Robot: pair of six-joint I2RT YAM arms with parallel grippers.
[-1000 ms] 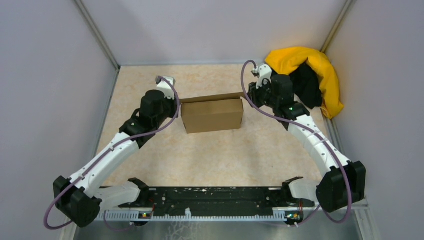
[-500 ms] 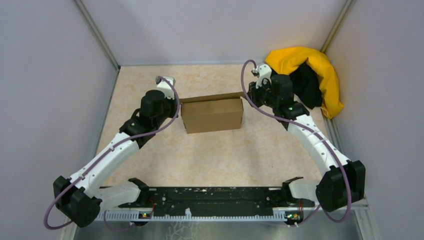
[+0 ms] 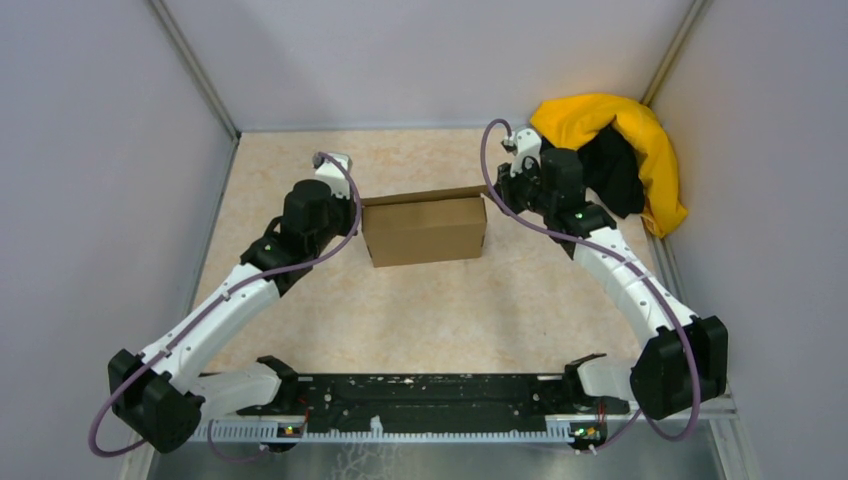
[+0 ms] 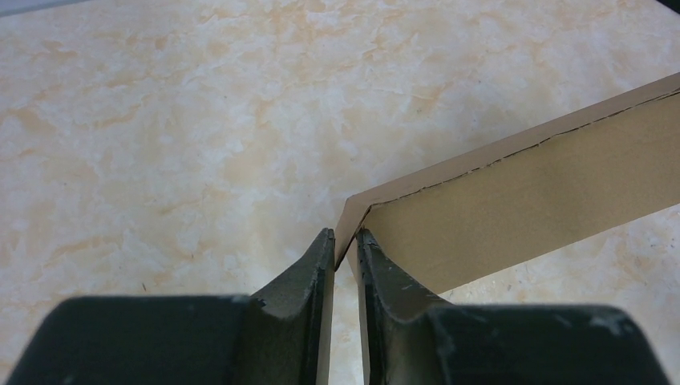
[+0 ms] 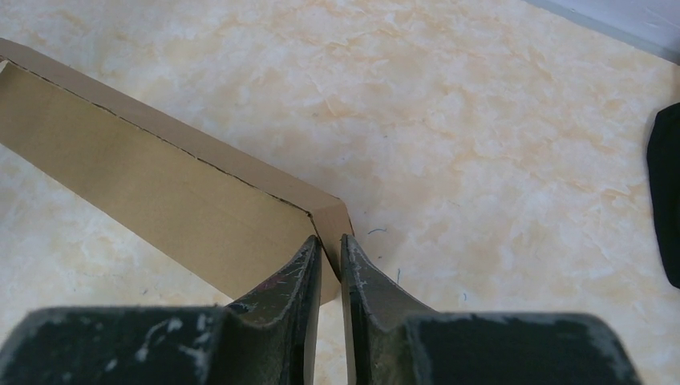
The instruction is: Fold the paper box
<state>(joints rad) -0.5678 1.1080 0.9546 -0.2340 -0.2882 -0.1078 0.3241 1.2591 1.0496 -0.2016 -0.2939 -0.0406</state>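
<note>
The paper box (image 3: 425,229) is plain brown cardboard, a rectangular box in the middle of the table with its lid raised slightly at the back. My left gripper (image 3: 352,212) is part open around the lid's left corner flap (image 4: 350,220). My right gripper (image 3: 497,195) is closing on the lid's right corner flap (image 5: 330,220). The left wrist view shows the lid's underside (image 4: 529,200) running to the right, with the left gripper (image 4: 345,241) at its corner. The right wrist view shows the underside (image 5: 144,176) running to the left, with the right gripper (image 5: 329,247) at its corner.
A yellow-and-black cloth heap (image 3: 625,150) lies in the back right corner, just behind my right arm; its black edge (image 5: 667,192) shows in the right wrist view. Grey walls close in the beige marbled table (image 3: 440,300) on three sides.
</note>
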